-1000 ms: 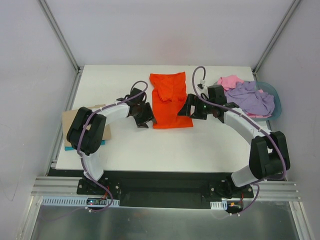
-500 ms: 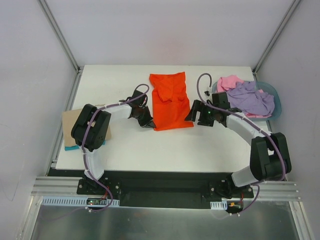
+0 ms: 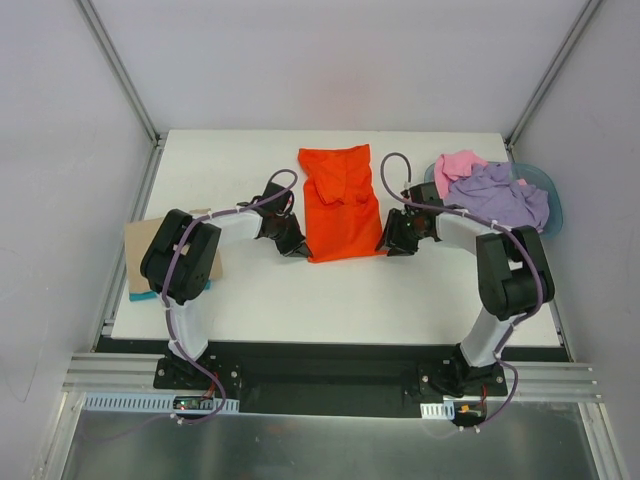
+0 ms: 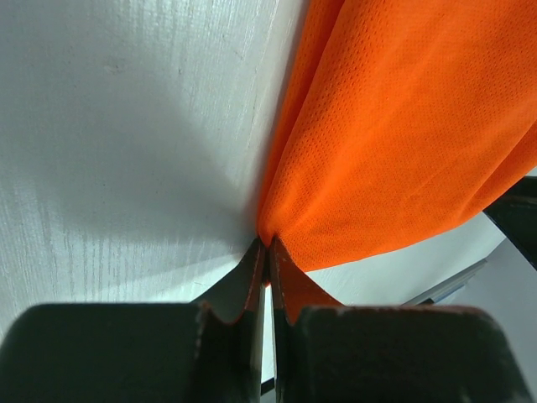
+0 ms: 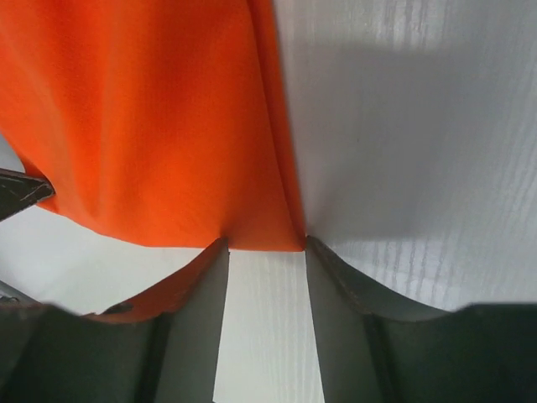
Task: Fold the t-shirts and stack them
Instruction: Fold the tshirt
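Observation:
The orange t-shirt [image 3: 340, 205] lies folded into a long strip on the white table, its near end between my two grippers. My left gripper [image 3: 300, 247] is at the strip's near left corner, and the left wrist view shows it [image 4: 268, 248] shut on a pinch of the orange mesh [image 4: 403, 126]. At the near right corner is my right gripper [image 3: 388, 243]. In the right wrist view its jaws [image 5: 264, 245] stand apart with the orange hem [image 5: 143, 117] spanning the gap at the tips and bare table between them. The lilac t-shirt [image 3: 495, 195] and pink t-shirt [image 3: 458, 163] are heaped at the right.
The blue-grey basin [image 3: 553, 205] holds the lilac and pink shirts at the table's right edge. A piece of brown cardboard [image 3: 140, 250] overhangs the left edge. Metal frame posts rise at the back corners.
Both grippers came down onto the near corners of the orange shirt. The left one shut on its corner. The right jaws narrowed around theirs as the right arm folded in.

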### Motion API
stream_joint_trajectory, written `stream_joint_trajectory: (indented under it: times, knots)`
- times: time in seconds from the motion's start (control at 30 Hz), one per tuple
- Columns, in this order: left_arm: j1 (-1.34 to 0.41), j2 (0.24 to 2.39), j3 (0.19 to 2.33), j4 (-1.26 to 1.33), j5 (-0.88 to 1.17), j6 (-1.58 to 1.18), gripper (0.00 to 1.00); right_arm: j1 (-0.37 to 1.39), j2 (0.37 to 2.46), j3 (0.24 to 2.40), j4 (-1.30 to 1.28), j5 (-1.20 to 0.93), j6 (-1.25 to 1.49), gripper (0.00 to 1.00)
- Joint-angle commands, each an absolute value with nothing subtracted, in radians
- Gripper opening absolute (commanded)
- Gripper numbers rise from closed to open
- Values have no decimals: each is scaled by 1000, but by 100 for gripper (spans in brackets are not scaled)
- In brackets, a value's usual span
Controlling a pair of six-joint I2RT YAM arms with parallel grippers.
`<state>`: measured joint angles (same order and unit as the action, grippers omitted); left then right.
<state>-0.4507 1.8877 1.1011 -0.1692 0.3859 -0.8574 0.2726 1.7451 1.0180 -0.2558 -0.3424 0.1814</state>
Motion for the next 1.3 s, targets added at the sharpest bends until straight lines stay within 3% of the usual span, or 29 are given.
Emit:
stream_joint_trajectory:
  times: [0.0,0.13,0.2,0.43,0.67,0.83,1.03,1.27]
  knots:
    - [-454,1858,1074,-190,373,-862,0,270,1781,1042,-236,-385,205,33]
    - [-454,1835,1062,-190,367,-861,0,273,1773,1011,-224,-361,207,20]
    - [-454,1825,1057,-190,365,-854,0,273,1764,987,-198,-365,215,1]
    - [-459,1711,967,-192,353,-870,0,299,1623,847,-120,-399,235,1]
    - [-538,1436,786,-190,291,-940,0,406,1259,649,-176,-296,331,1]
    - [-580,1193,668,-192,295,-991,0,508,1025,653,-382,-193,339,1]
    - [-595,993,676,-216,273,-971,0,523,830,682,-534,-181,397,1]
    - [-595,945,762,-255,236,-922,0,522,819,834,-626,-216,341,1]
